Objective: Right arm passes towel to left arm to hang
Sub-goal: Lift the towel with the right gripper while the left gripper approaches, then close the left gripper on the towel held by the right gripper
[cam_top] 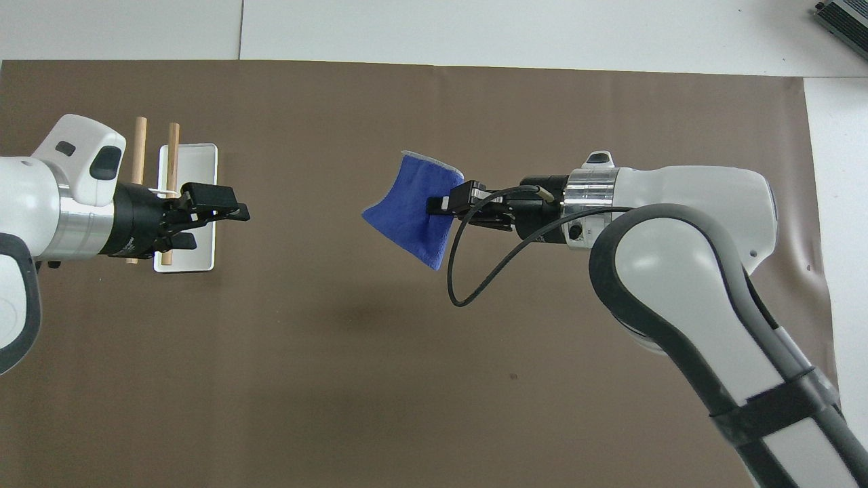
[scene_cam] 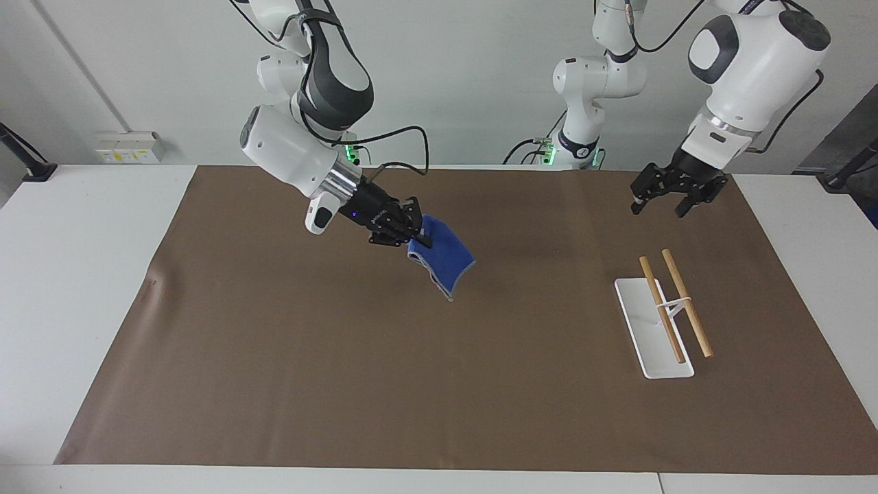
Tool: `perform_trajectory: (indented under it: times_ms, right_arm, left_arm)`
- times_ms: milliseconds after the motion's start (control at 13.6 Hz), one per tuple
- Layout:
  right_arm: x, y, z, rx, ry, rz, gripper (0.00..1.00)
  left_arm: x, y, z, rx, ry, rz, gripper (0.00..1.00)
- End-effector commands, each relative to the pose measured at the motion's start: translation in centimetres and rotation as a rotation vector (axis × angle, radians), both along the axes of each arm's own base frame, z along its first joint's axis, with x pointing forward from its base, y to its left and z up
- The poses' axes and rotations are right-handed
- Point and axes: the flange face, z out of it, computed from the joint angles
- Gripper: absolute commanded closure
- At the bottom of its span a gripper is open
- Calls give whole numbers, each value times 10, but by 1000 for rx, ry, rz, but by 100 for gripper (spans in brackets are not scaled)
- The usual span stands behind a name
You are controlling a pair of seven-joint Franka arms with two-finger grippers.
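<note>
My right gripper [scene_cam: 417, 240] is shut on one edge of the blue towel [scene_cam: 446, 264] and holds it in the air over the middle of the brown mat. The towel hangs down from the fingers, folded, with its pale edging showing. In the overhead view the right gripper [cam_top: 444, 202] points toward the left arm's end and the towel [cam_top: 407, 210] spreads from it. My left gripper [scene_cam: 658, 209] is open and empty, in the air over the mat beside the rack. In the overhead view the left gripper [cam_top: 230, 220] points at the towel with a wide gap between them.
The rack's white tray base [scene_cam: 655, 343] with two wooden rods [scene_cam: 686, 309] stands on the brown mat [scene_cam: 439, 398] toward the left arm's end. In the overhead view my left wrist covers part of the rack [cam_top: 200, 159]. A loose black cable [cam_top: 468, 271] loops above the right wrist.
</note>
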Motion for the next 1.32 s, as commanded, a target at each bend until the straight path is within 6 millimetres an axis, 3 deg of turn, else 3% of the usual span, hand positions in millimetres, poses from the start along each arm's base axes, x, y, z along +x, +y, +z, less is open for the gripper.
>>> perform_trajectory:
  times_ms: [0, 220, 586, 733, 1246]
  right_arm:
    - [-8, 21, 5, 69, 19, -27, 100]
    - [-22, 47, 3, 58, 15, -11, 100]
    - [-25, 60, 5, 177, 71, -63, 100]
    - [-28, 65, 6, 212, 88, -76, 100]
    - [-27, 64, 10, 308, 131, -140, 100]
  left_arm:
    - [0, -31, -12, -108, 47, 171, 0]
    - [11, -49, -20, -281, 103, 333, 0]
    - [10, -72, -25, -380, 190, 523, 0]
    - [1, -72, -39, -395, 213, 552, 0]
    - [-4, -73, -45, -435, 250, 592, 0]
